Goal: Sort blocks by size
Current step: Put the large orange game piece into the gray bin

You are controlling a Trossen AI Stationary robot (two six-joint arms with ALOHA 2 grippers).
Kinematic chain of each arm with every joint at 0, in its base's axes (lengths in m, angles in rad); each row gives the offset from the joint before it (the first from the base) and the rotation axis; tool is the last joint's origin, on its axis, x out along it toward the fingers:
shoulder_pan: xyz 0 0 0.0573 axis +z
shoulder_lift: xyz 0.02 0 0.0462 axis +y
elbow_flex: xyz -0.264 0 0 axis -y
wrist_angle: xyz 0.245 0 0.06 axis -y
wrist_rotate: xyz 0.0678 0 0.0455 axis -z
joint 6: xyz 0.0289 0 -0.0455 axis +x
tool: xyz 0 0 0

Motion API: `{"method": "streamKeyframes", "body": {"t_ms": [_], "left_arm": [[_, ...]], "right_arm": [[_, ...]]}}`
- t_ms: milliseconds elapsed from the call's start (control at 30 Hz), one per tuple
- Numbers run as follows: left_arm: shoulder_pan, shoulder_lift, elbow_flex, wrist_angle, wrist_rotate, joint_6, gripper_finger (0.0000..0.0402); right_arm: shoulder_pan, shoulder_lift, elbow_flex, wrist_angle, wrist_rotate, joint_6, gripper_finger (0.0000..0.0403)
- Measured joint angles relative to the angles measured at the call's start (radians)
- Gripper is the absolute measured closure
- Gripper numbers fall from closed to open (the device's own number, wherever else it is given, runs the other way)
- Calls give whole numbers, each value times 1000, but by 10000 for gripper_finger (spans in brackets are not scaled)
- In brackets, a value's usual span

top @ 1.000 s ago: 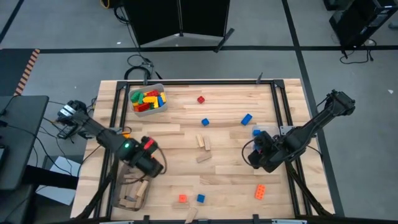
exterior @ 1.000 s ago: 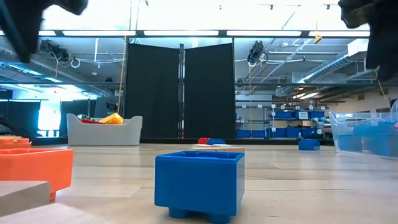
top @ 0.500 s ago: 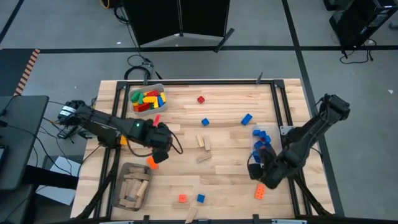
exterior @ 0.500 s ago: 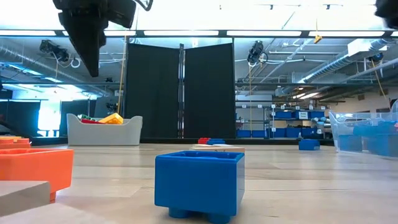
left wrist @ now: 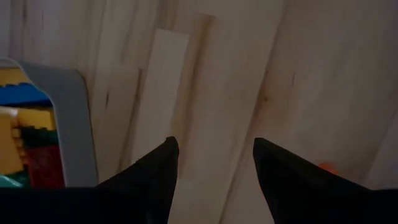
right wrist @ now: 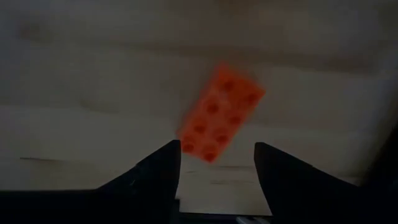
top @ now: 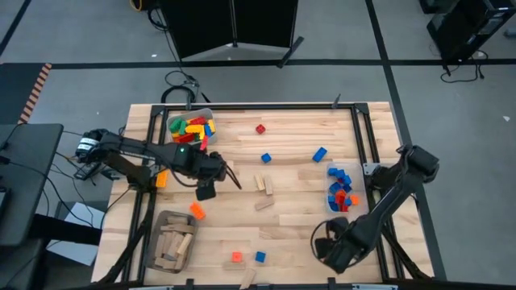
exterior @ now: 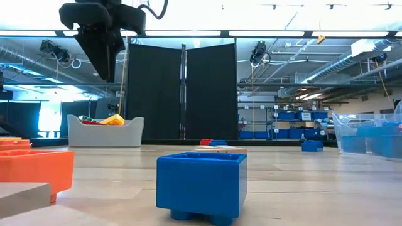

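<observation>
High view showed a grey bin (top: 192, 131) of mixed coloured blocks (top: 190, 127), a dark grey bin (top: 172, 250) of tan wooden pieces (top: 175, 246), and a bin (top: 342, 187) of blue and red bricks at right. The left gripper (top: 206, 191) hung empty, fingers apart; the right gripper (right wrist: 216, 167), also parted, hovered over an orange brick (right wrist: 221, 111). Loose blocks lay across the wooden table (top: 298, 217).

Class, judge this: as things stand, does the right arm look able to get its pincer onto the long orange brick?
Probably yes: the right pincer hangs open just above the orange brick, with only bare table around it.
</observation>
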Motion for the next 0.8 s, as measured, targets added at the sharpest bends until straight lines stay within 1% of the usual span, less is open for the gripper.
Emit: {"method": "streamKeyframes", "body": {"t_ms": [200,333,433,567,667,800], "left_arm": [[22,0,0,-2,0,68,186],[23,0,0,-2,0,79,186],[23,0,0,-2,1,79,186],[23,0,0,2,0,80,186],[23,0,0,6,-1,78,186],[23,0,0,13,-2,71,186]], "right_arm": [[5,123,1,147,-7,14,190],[2,180,7,167,-42,14,196],[2,199,8,161,-33,14,207],[-5,199,9,141,5,2,244],[-9,192,7,100,24,-15,280],[-9,183,3,105,40,-30,330]]}}
